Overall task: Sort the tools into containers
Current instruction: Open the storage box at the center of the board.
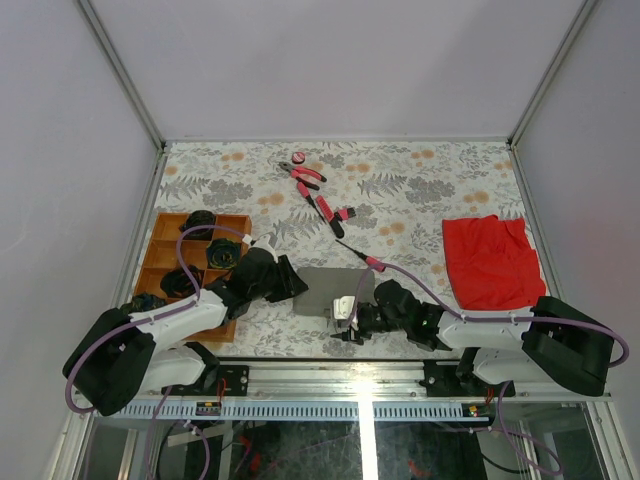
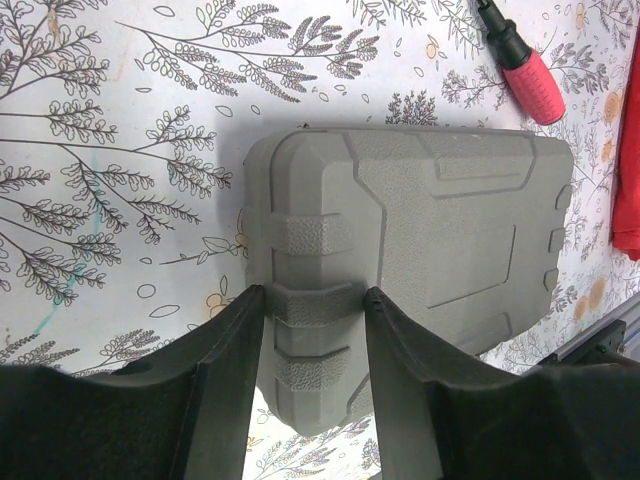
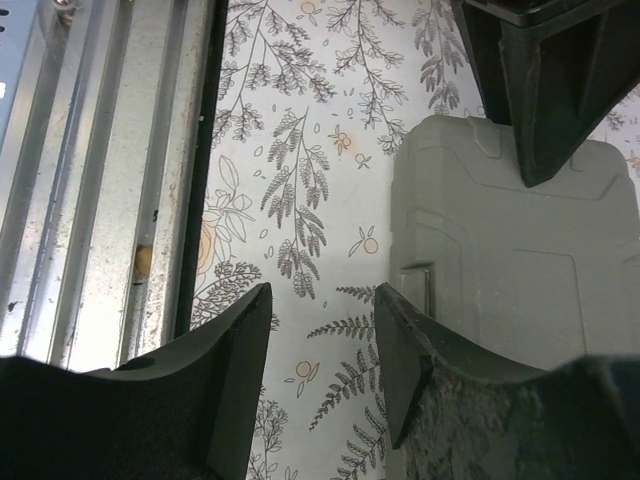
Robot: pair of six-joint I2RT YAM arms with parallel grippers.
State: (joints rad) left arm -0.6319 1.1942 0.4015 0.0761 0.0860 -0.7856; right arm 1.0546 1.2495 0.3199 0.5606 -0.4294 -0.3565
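Note:
The grey case lies closed on the table near the front edge. My left gripper is at its left edge; in the left wrist view the gripper is closed on a textured ridge of the case, touching it on both sides. My right gripper is open and empty at the case's front edge; its right finger is beside the case. Pliers, a pink disc, a short tool and a screwdriver lie behind the case. The wooden tray is at the left.
A red cloth lies at the right. Black objects sit in the tray's compartments. The metal rail of the table's front edge runs just beside my right gripper. The screwdriver's pink handle lies just beyond the case.

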